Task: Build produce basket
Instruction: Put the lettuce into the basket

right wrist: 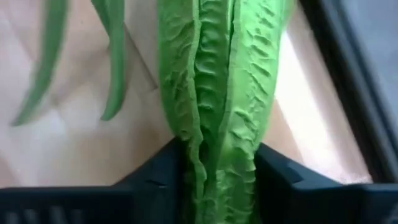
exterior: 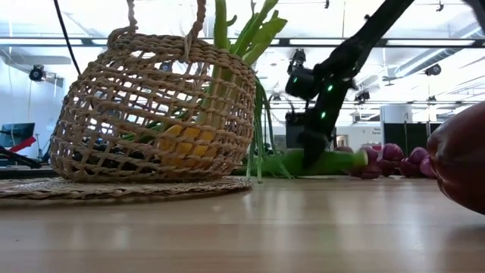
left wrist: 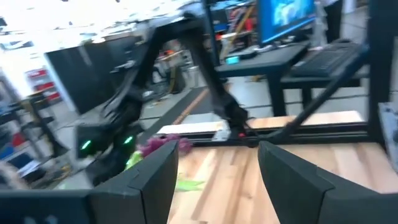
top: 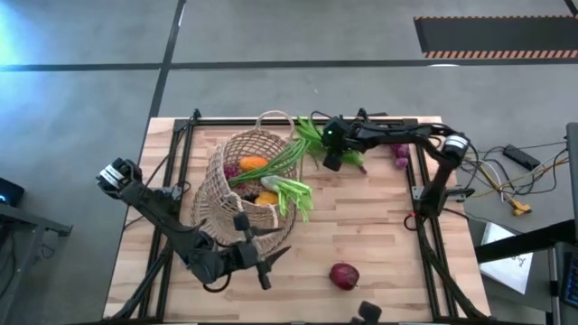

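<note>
High view: basket point(top: 237, 185) lying tipped at frame centre-left, holding leek point(top: 280, 161) and orange peppers point(top: 254, 164). My right gripper point(top: 332, 155) sits upper centre over a leafy green vegetable point(top: 350, 159); purple onions point(top: 400, 153) just right of it. Red onion point(top: 343, 275) lower centre. My left gripper point(top: 264, 262) lower left, fingers spread, holding nothing.

Low view: basket left; right gripper point(exterior: 312, 148) centre, at the leafy green vegetable.

Left wrist view: jaws wide, empty.

Right wrist view: jaws pinching a ridged leafy green vegetable point(right wrist: 224, 93); green leaf tips upper left.

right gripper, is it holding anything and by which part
The right gripper is shut on a ridged leafy green vegetable, gripped around its middle. The left gripper holds nothing.
</note>
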